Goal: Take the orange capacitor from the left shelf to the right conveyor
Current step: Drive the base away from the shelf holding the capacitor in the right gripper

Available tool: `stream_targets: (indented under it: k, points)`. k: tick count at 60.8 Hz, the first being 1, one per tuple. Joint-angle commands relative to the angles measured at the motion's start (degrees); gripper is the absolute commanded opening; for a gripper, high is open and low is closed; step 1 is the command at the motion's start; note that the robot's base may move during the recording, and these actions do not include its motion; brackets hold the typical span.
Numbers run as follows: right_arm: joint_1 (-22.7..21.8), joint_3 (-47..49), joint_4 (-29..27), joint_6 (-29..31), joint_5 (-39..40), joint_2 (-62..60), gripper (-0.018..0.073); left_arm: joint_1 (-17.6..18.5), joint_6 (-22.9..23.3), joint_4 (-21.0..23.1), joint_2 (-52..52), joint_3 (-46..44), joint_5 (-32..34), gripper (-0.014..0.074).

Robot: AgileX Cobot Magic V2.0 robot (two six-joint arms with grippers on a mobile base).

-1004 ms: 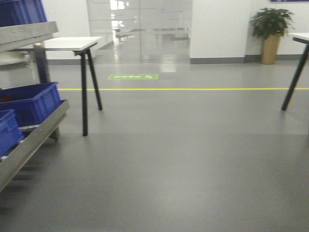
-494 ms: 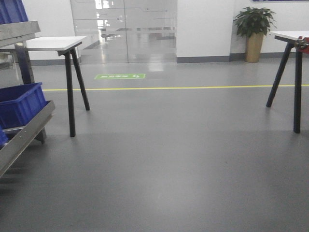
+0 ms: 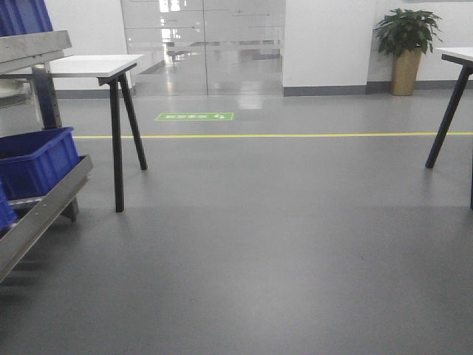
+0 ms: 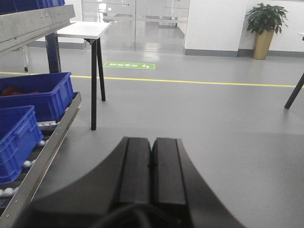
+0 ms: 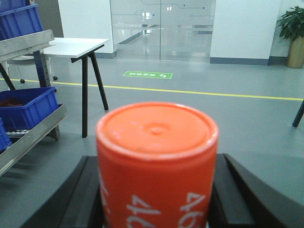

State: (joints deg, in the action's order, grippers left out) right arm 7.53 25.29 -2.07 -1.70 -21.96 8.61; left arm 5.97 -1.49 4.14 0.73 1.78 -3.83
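Floor (image 3: pixel 281 244): grey and glossy, it is filling most of every view. A yellow line (image 3: pixel 295 135) is running across it, and a green floor sign (image 3: pixel 195 117) is lying just beyond that line.
Left shelf (image 3: pixel 43 211): its steel rail is slanting along the left edge of the front view. The left wrist view is showing small white rollers beside that rail, which the front view is not revealing.
Blue bins (image 3: pixel 37 159): 2 are sitting on the shelf's lower level. Both wrist views are showing something reddish inside the farther one, too dim to identify.
White table (image 3: pixel 89 65): it is standing on black legs just behind the shelf.
Potted plant (image 3: pixel 406 41): it is standing against the far wall on the right.
Right gripper (image 5: pixel 157 180): its 2 dark fingers (image 5: pixel 237 190) are spreading to the cylinder's width and pressing on either side of it, holding it level.
Left gripper (image 4: pixel 152 156): its 2 black fingers (image 4: pixel 135 166) are pressing flat against each other with nothing between them, hanging above the floor near the shelf.
Orange capacitor (image 5: pixel 156 137): it is sitting between the right gripper's fingers, well apart from the shelf, with its flat top near the camera and white numerals showing on its side. Only the right wrist view is showing it, and the front view is catching neither gripper.
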Motion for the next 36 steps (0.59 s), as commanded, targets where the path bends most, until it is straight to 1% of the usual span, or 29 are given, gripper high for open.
stream_targets:
  k: [1, 36]
  points:
    - [-0.4, 1.7, 0.3, 0.3, 5.1, 0.7, 0.0154, 0.3, 0.1, 0.1, 0.7, -0.3, 5.2, -0.0127]
    - [-0.4, 1.7, 0.3, 0.3, 5.1, 0.7, 0.0154, 0.3, 0.1, 0.1, 0.7, -0.3, 5.2, -0.0127]
